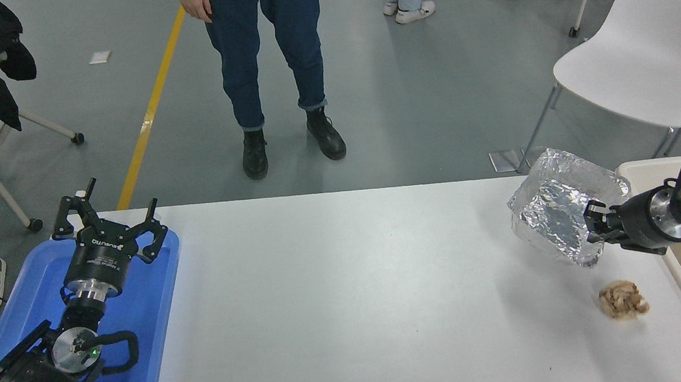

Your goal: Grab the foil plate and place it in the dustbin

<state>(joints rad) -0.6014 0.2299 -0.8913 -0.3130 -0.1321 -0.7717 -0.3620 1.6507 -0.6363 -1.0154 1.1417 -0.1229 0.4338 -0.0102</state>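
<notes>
Left arm's just parked down at the lower left with its gripper [108, 219] pointing away and fingers [152, 209] splayed wide, while the right arm reaches in sideways from the right edge, gripper [595, 227] clamped and raised off the counter.

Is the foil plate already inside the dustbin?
No, the foil plate hangs tilted above the table, gripped at its edge by the right gripper, left of the dustbin.
</notes>
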